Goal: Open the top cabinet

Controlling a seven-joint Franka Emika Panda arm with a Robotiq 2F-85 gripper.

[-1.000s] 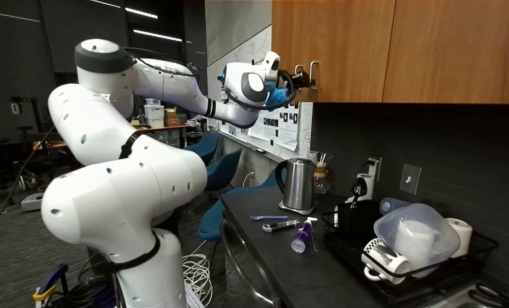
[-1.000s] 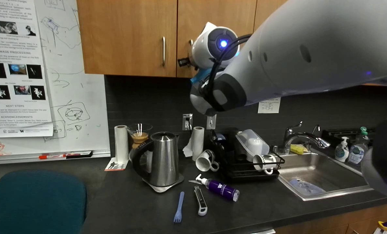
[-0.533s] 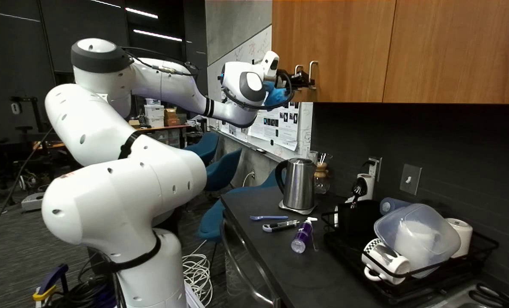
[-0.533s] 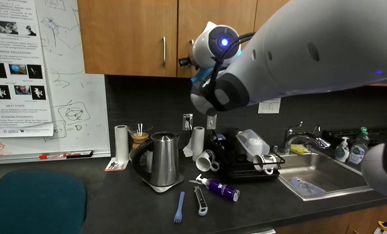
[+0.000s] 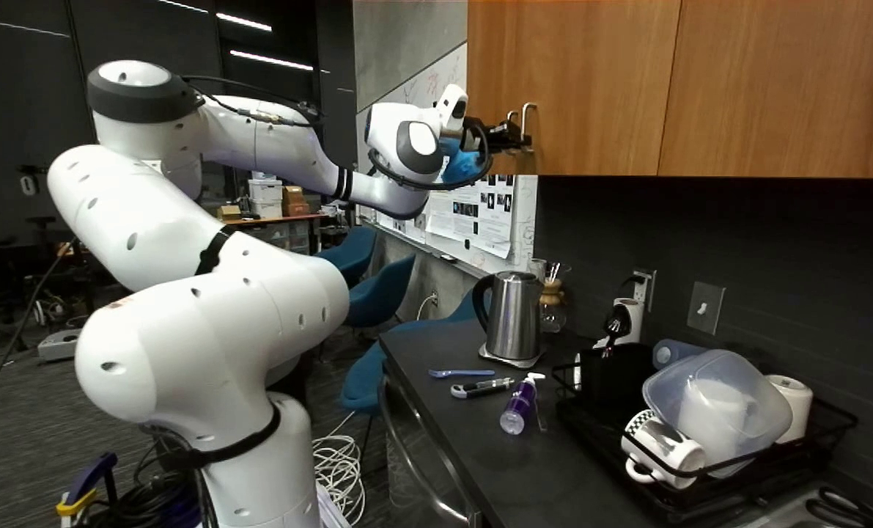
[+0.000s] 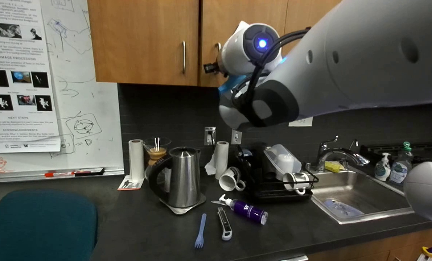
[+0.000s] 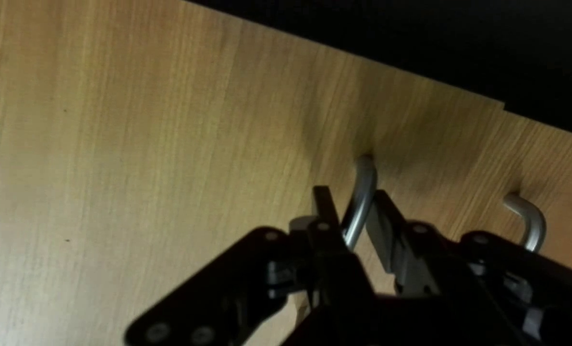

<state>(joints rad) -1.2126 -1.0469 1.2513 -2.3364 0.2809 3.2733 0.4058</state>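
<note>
The top cabinet (image 6: 143, 40) hangs across the top middle of the frame in an exterior view, its brown doors side by side, a thin dark gap between the left and the middle one. In the wrist view the gripper (image 7: 352, 197) juts up from the bottom of the frame, its black fingers (image 7: 326, 209) drawn in to about the thickness of the silver handle (image 7: 366, 178), which they clasp just right of center. A second handle (image 7: 536, 228) curves out near the right edge, partly hidden by the gripper; between the two handles the doors' bottom edges meet with a small step. In both exterior views a steel kettle (image 6: 183, 177) stands upright on the dark countertop (image 6: 147, 232), and a blue fork (image 6: 201, 229), a box cutter (image 6: 224, 223) and a purple bottle (image 6: 247, 211) lie toward the lower middle of the frame
</note>
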